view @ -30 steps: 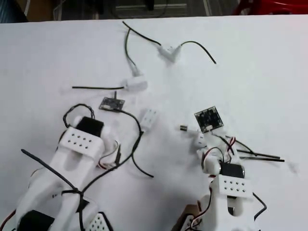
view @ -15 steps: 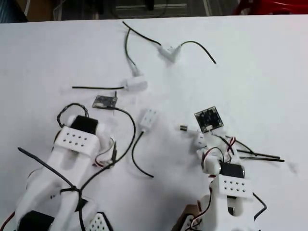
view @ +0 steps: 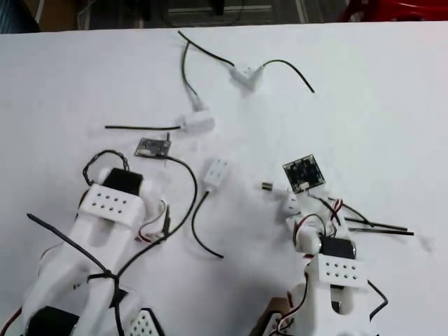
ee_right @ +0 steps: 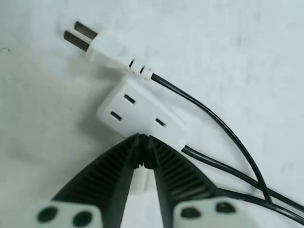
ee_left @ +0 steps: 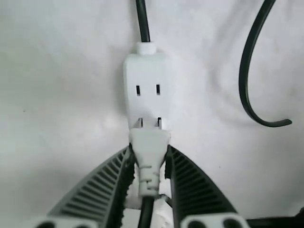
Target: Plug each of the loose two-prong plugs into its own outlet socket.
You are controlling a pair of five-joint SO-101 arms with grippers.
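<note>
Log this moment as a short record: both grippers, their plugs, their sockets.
left gripper: shut on white plug
white plug: prong tips at the near slots of the outlet block, metal showing, not fully seated
right gripper: shut, tips at the edge of the second outlet block
loose plug: lying beside the second outlet block, prongs bare, unplugged

Overhead, the white worktop (view: 392,105) has wide bare room at 3 o'clock and at 10 o'clock. Black cords (view: 187,70) with white ends sprawl across 12 o'clock. At centre, an outlet (view: 216,171) and its curling cord lie between the left arm (view: 105,210) and right arm (view: 336,269). Close up, a held plug (ee_left: 148,142) fills the gap between the left fingers (ee_left: 190,185), with an outlet block (ee_left: 146,90) touching ahead and a cord loop (ee_left: 251,71) near. A loose plug (ee_right: 107,47) and twin cords (ee_right: 223,126) hem the right fingers (ee_right: 109,180).
</note>
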